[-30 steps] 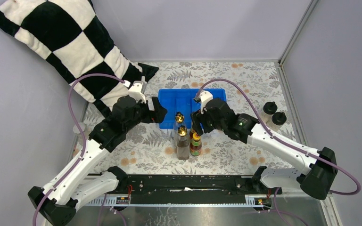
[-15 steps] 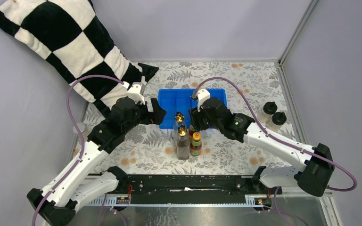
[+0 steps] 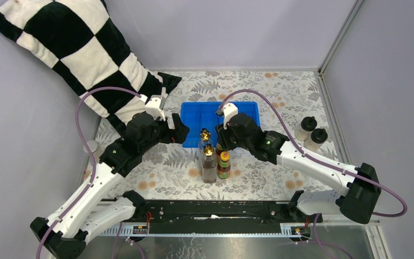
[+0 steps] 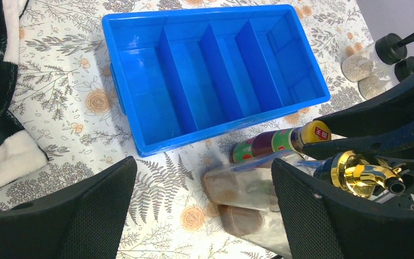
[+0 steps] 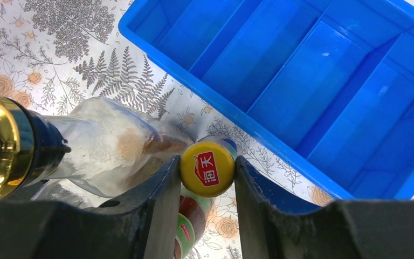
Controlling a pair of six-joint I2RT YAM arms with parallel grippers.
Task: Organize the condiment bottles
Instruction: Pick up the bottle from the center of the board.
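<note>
yellow-capped bottle upright, cap up, between jaws

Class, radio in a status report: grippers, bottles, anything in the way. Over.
Left gripper open, hovering empty. Right gripper shut on yellow-capped bottle, upright near blue tray. Gold-spouted bottle crowds that grip; tray unfilled.

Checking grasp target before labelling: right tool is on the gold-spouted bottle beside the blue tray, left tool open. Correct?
Wrong bottle. The right tool has its fingers against the cap of the yellow-capped bottle; the gold-spouted bottle stands next to it, ungripped, as the right wrist view shows. Beside the blue tray and left tool open both hold.
</note>
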